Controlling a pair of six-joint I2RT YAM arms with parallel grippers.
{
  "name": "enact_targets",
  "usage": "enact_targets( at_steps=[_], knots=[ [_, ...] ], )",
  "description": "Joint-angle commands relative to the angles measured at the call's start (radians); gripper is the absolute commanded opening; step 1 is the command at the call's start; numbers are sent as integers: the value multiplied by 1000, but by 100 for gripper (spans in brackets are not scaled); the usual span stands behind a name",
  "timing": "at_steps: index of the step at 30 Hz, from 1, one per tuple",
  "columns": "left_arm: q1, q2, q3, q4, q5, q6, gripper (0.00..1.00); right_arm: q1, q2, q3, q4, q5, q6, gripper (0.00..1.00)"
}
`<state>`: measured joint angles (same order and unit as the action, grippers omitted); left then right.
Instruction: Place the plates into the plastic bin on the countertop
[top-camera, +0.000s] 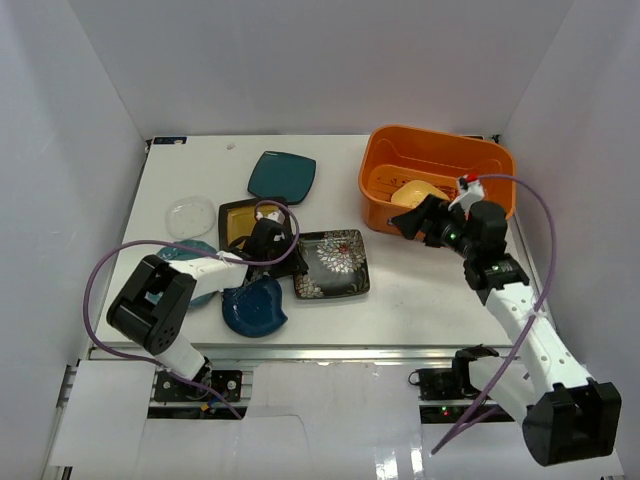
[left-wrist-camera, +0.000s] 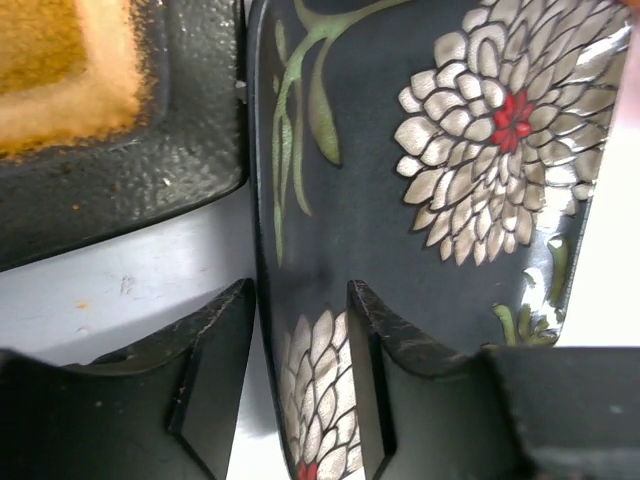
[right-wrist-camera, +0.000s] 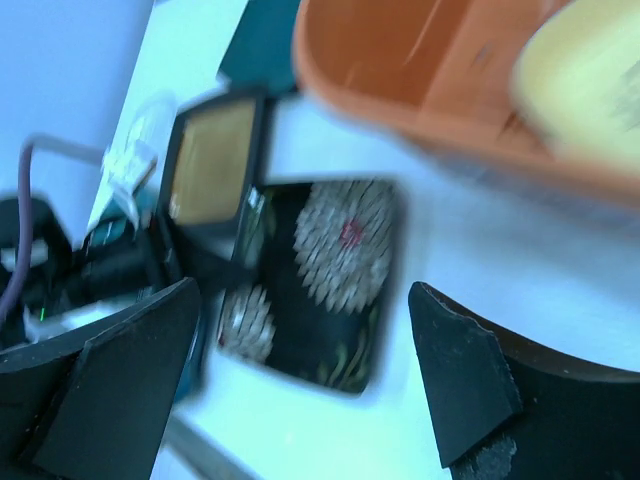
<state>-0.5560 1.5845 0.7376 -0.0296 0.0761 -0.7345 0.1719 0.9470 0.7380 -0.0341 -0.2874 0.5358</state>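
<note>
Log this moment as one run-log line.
left gripper: closing, astride black floral plate rim | right gripper: open near orange bin | small yellow plate: in bin

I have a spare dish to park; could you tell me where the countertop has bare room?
Bare: the patch between the floral plate and the orange bin, and the back-left corner beside the teal plate. Crowded: around the black-rimmed yellow plate.

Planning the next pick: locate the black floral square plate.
The black floral square plate lies mid-countertop in the top view, right of the black-rimmed yellow square plate, its left rim between the fingers of the left gripper.
</note>
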Motion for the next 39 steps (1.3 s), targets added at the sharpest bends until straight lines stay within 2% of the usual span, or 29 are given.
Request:
enact_targets(
  at_steps=[1, 4, 5, 7, 8, 10, 13, 16, 26, 35, 39],
  knots=[
    [-8, -11, -59, 94, 5, -37, 52, 122, -63, -103, 106, -52, 81, 91],
    [-10, -1, -78, 125, -16, -49, 43, 210, -126, -215, 131, -42, 128, 90],
    [-12, 2, -81, 132, -16, -51, 30, 234, -158, -238, 131, -36, 148, 89],
    [-10, -4, -90, 134, -16, -51, 17, 247, -188, -299, 122, -30, 162, 89],
    [-12, -14, -93, 134, -16, -54, 7, 250, -214, -314, 103, -29, 171, 89],
    [-12, -47, -109, 128, -24, -52, 0, 253, -244, -353, 91, -26, 173, 92],
    [-10, -86, -121, 119, -25, -54, 0, 253, -249, -383, 76, -24, 173, 98],
    [-12, -158, -138, 112, 17, -60, 0, 255, -229, -404, 80, -33, 174, 91],
    [-12, -443, -159, 59, 197, -95, 0, 255, -82, -410, 167, -44, 171, 90],
    [-12, -535, -192, 112, 346, -160, 0, 268, 62, -431, 325, -148, 225, 90],
    [-12, -546, -184, 161, 404, -193, 0, 296, 96, -425, 341, -160, 233, 95]
  ],
)
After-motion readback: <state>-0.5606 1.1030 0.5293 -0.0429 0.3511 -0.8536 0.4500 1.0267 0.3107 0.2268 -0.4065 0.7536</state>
